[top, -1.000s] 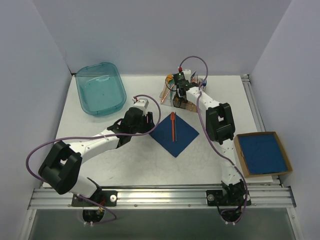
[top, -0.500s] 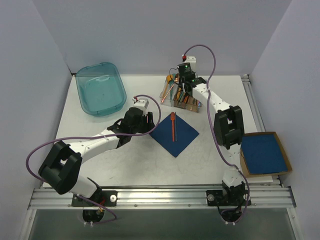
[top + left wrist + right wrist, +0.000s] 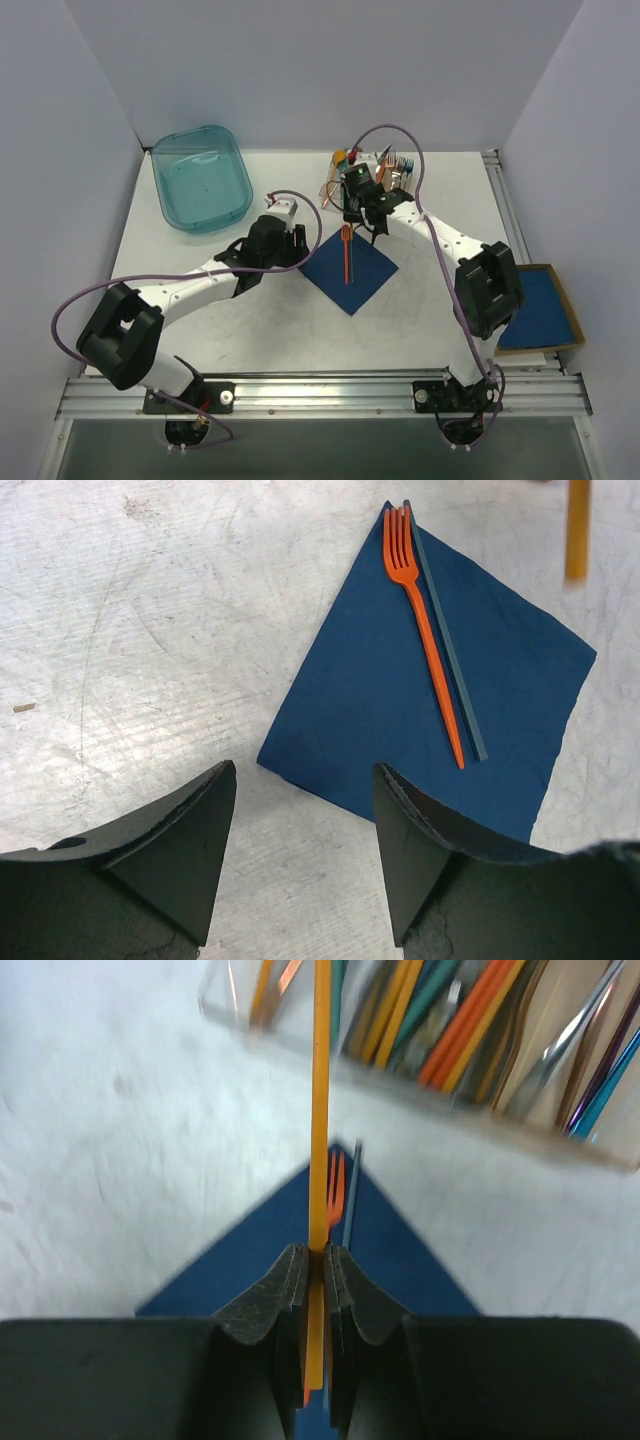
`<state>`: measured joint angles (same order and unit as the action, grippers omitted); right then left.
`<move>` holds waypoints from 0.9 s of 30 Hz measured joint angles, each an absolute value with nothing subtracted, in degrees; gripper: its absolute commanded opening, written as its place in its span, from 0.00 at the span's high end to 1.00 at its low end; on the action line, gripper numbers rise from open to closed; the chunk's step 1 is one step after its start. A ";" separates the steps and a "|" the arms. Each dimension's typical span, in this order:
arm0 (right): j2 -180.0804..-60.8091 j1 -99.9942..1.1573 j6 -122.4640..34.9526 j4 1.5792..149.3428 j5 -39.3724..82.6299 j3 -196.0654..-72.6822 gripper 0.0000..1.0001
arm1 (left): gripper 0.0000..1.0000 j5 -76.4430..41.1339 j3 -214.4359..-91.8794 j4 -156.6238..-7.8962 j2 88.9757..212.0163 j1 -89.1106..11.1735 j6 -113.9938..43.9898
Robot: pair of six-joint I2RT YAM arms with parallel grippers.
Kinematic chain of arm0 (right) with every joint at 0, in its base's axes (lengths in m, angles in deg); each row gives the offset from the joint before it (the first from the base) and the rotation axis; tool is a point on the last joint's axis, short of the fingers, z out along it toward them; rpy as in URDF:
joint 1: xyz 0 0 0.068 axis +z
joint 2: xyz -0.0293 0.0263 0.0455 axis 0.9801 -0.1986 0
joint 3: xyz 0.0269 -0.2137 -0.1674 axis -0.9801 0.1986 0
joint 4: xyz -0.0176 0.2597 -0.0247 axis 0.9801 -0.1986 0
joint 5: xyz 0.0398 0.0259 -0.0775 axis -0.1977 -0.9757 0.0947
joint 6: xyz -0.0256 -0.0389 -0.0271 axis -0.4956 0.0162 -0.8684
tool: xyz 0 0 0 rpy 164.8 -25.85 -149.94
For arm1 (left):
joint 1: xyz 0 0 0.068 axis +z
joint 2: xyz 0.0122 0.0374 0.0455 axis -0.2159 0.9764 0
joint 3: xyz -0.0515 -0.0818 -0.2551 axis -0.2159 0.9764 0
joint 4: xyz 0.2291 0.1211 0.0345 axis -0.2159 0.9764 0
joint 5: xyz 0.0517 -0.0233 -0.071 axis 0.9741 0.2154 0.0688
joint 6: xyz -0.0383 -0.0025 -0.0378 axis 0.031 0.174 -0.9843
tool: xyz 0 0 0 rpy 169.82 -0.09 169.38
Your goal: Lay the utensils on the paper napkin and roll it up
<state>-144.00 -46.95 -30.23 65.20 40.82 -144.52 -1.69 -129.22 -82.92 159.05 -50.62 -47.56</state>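
Note:
The paper napkin [image 3: 352, 272] [image 3: 420, 710] lies flat as a dark blue diamond in the table's middle. An orange fork [image 3: 346, 254] [image 3: 425, 630] rests on it, tines toward the back, with a slim dark teal stick [image 3: 452, 665] right beside it. Over the napkin's far corner [image 3: 250, 1260] my right gripper [image 3: 362, 218] [image 3: 321, 1252] is shut on a long orange-yellow utensil [image 3: 320, 1110] [image 3: 577, 525], its end not in view. My left gripper [image 3: 300, 246] [image 3: 304, 778] stands open and empty, low over the table at the napkin's left corner.
A clear cutlery holder [image 3: 372, 172] [image 3: 470, 1050] with several coloured pieces stands just behind the napkin. A teal tub [image 3: 200, 178] sits at the back left. A cardboard box of blue napkins [image 3: 548, 312] is at the right, partly behind the right arm.
My right arm has swung from the cutlery holder toward the napkin's far corner, carrying the orange-yellow utensil. The left arm, napkin and fork have not moved.

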 measured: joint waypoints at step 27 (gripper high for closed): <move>-142.34 -41.88 -19.06 69.31 37.32 -122.94 1.00 | 0.34 -1.32 -129.22 -82.90 158.24 -50.62 -47.56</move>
